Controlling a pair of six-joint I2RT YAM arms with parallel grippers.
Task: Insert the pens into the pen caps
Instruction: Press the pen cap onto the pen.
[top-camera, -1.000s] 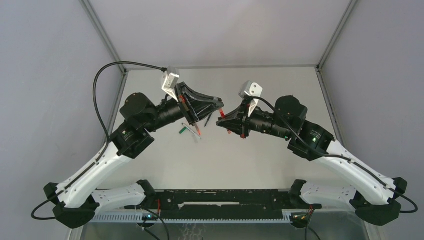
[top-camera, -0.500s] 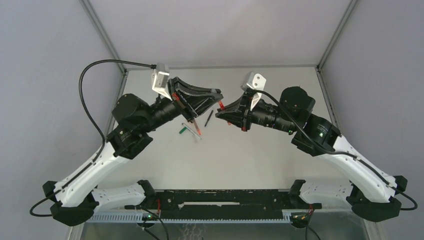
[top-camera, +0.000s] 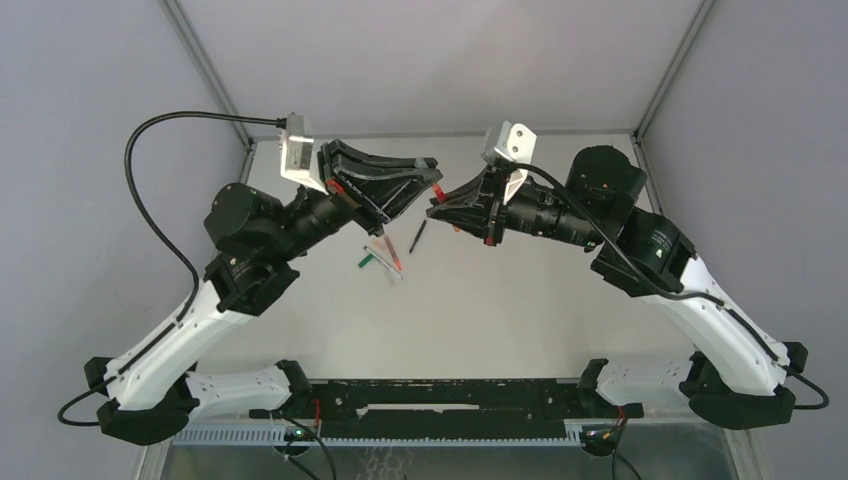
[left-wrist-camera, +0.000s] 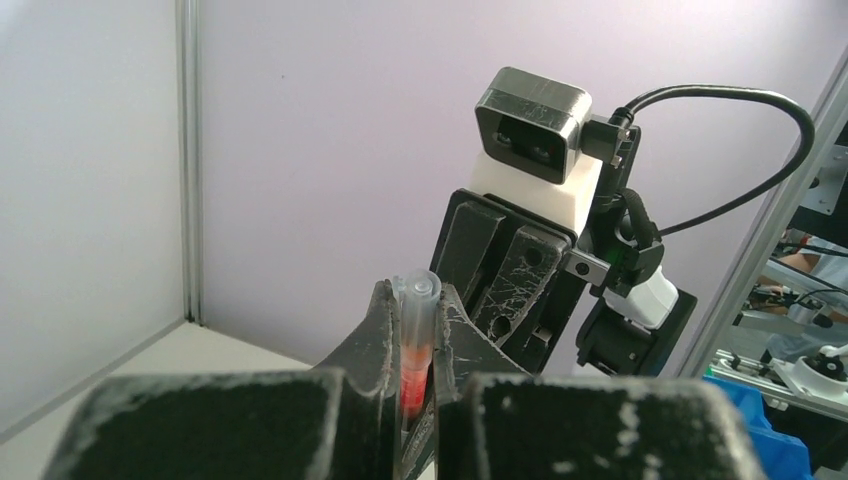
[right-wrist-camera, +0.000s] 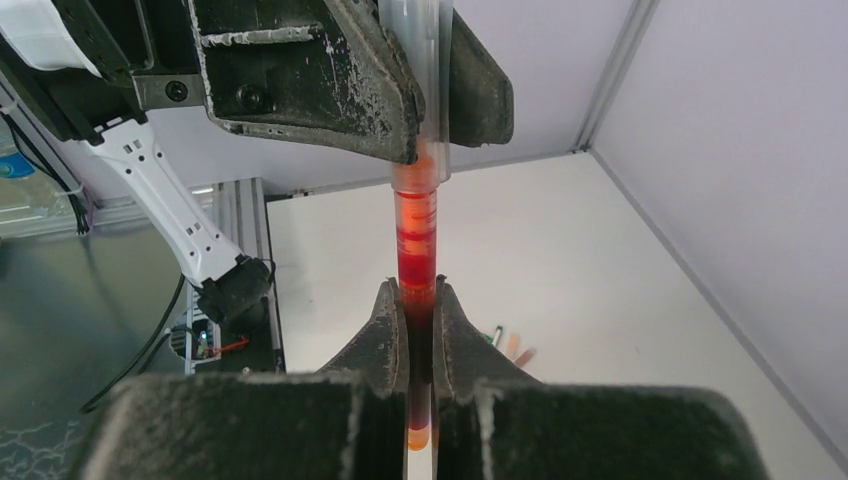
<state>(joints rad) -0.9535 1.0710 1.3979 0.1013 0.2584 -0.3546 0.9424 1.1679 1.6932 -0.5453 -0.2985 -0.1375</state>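
Holding one red pen (left-wrist-camera: 413, 345) in the air between both arms, above the black pen (top-camera: 417, 236) that lies on the table (top-camera: 520, 320). Left gripper (top-camera: 428, 172) clenched on the red pen's clear cap. In the left wrist view its fingers (left-wrist-camera: 375, 330) pinch the cap from both sides, red shows inside the tube, and the tube's rim sits level with the fingertips. Right gripper (top-camera: 433, 208) also clenched, on the red barrel (right-wrist-camera: 416, 235), tip to tip with the left gripper, just above and slightly right of the black pen in the top view. In the right wrist view the red barrel runs straight from the right fingers (right-wrist-camera: 385, 335) up to the left gripper's fingertips, in line with the clear cap. The join is blurred, so cannot tell how far the pen sits in the cap.

Black pen lies flat and slightly slanted, touched by neither gripper. Green pen (top-camera: 367, 260) with pale barrel lies to the lower left of the black pen. A second red pen (top-camera: 394, 263) lies between the two, just beside the green one. All three loose on the table. Right arm's wrist camera (left-wrist-camera: 533, 125) fills the upper middle of the left wrist view.
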